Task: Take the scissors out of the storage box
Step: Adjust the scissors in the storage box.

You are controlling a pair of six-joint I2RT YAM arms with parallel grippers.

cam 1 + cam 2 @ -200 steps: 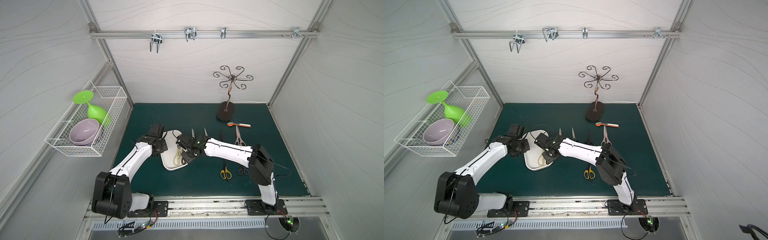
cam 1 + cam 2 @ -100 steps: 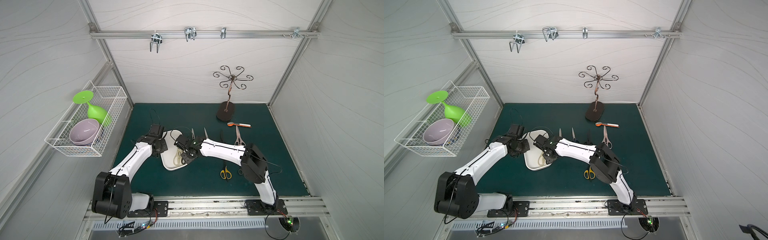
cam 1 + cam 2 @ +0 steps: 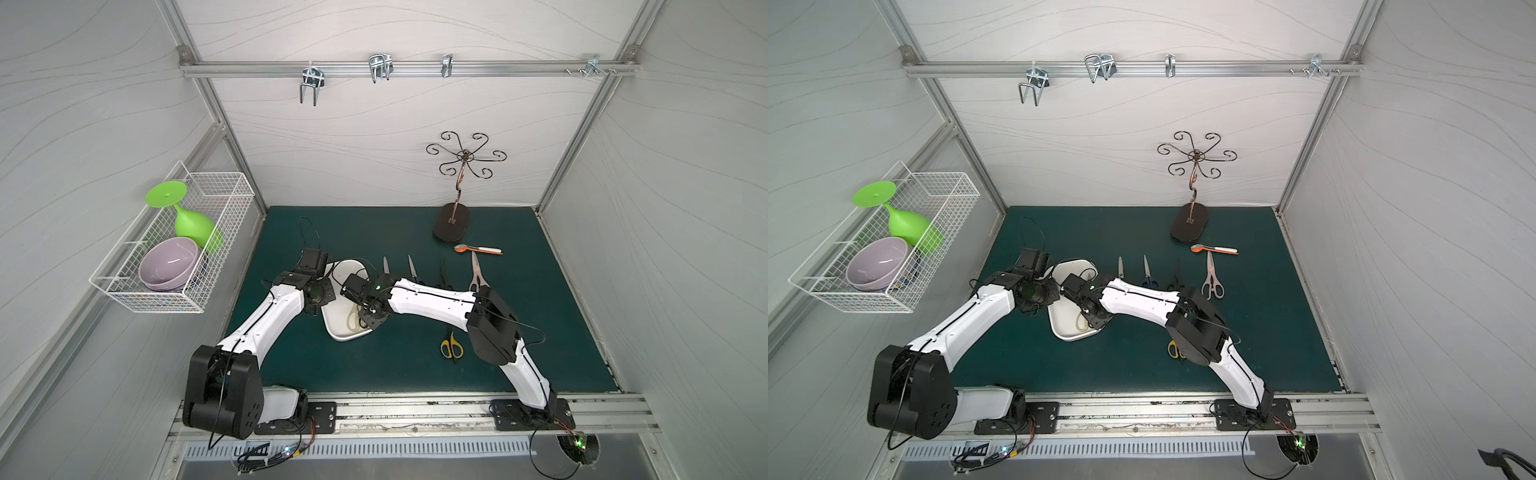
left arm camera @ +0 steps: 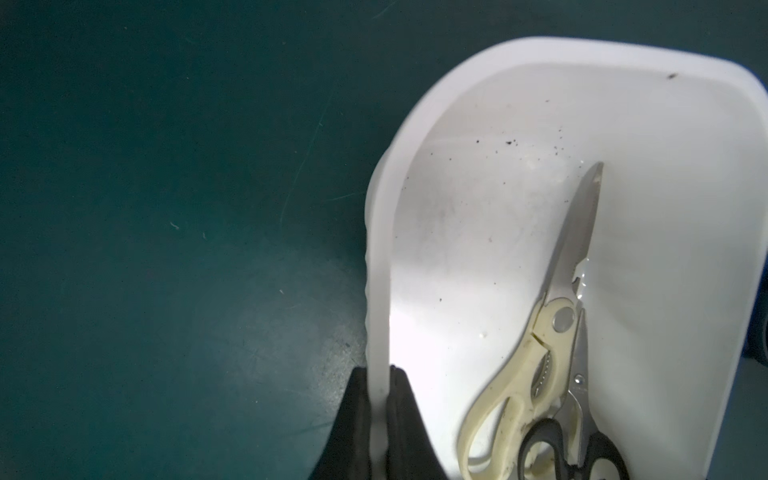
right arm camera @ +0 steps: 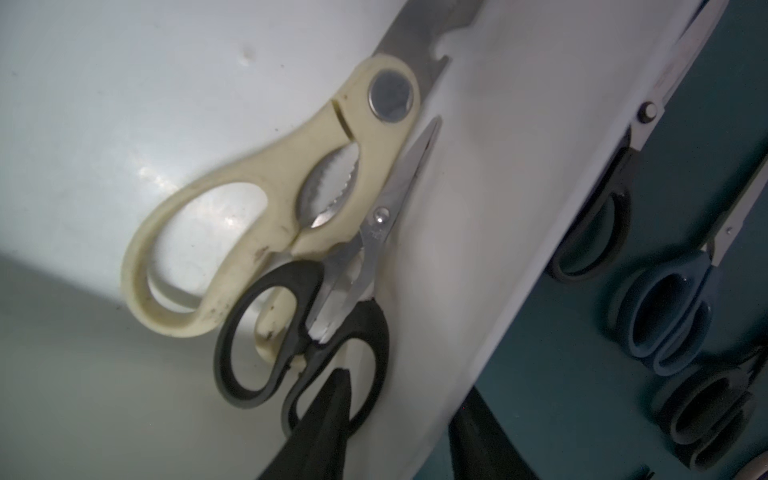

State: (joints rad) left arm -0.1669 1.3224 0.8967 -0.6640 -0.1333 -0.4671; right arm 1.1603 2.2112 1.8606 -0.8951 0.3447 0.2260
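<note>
The left end effector (image 4: 377, 370) clamps the storage box (image 4: 478, 208) wall to steady it. The right end effector (image 5: 405, 384), parted and apparently empty, hovers just above the black-handled scissors (image 5: 365, 324).

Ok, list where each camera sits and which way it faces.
Top views: high over the front edge, looking down and back over the mat; left arm and right arm show, meeting at the box.
Left wrist: on the left arm, looking along the left end effector, shut on the box wall; only its fingers show.
Right wrist: on the right arm, looking into the box past the open right end effector, which straddles the wall.
Shared: both wrist views show the cream shears and black scissors.
</note>
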